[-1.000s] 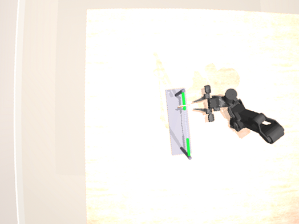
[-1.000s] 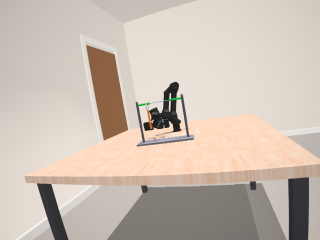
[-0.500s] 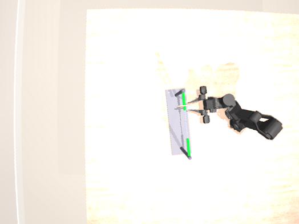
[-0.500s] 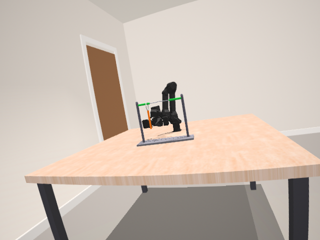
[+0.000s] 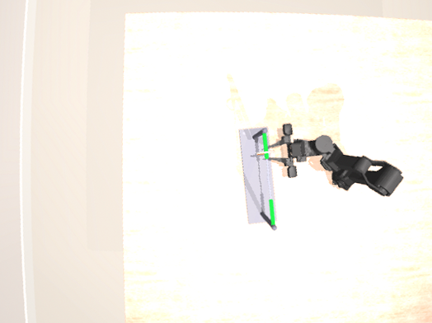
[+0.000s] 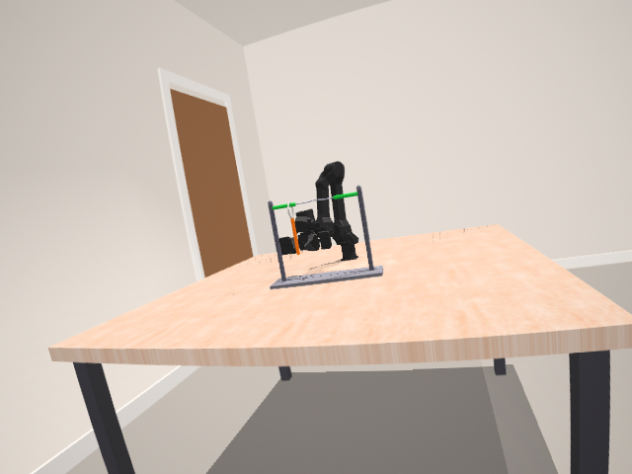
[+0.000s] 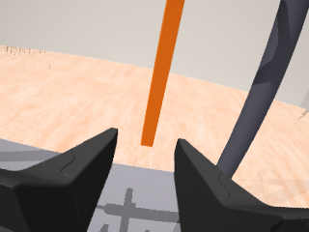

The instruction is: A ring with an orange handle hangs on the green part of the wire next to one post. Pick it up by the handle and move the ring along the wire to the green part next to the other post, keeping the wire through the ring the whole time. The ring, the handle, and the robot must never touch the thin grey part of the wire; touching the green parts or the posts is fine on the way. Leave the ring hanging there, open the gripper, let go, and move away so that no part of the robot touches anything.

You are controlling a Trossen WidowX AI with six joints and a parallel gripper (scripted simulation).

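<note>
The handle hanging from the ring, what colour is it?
Orange: the handle shows best in the wrist view, just ahead of the fingers.

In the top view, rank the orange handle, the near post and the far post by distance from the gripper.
1. Orange handle: just ahead of the gripper, between its fingertips.
2. Near post: at the wire's upper end.
3. Far post: at the wire's lower end.
</note>
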